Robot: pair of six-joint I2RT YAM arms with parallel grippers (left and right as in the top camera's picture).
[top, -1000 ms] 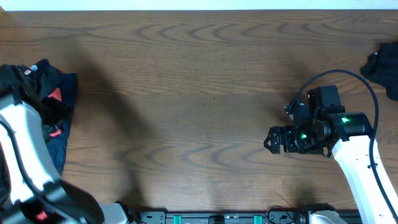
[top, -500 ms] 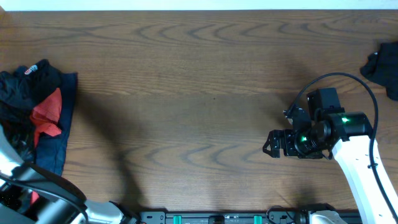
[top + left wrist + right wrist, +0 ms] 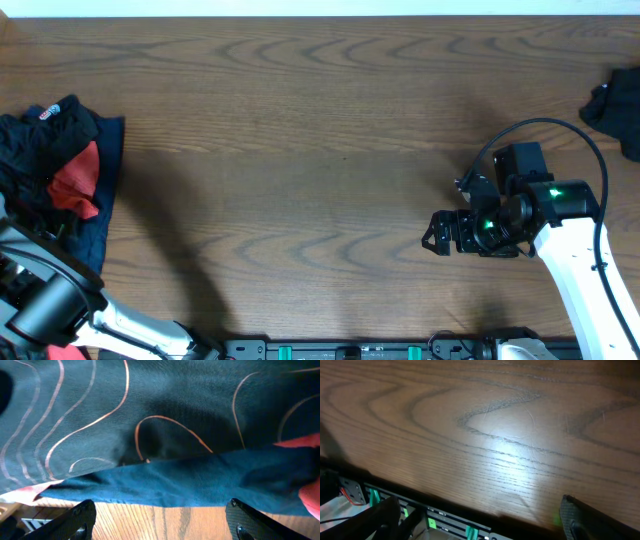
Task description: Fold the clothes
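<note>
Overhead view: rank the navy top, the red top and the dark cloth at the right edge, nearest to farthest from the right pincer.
From the right pincer:
1. Dark cloth, upper right, at the picture's right edge.
2. Navy top, far left, on the side facing the pincer.
3. Red top, far left, just beyond the navy edge.

Even overhead light, soft shadows on the table (image 3: 320, 100), white glare in the right wrist view.

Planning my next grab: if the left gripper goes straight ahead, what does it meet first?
Probably the edge of the navy fabric top, with the thin black wavy-lined jersey just behind; depth unclear.
</note>
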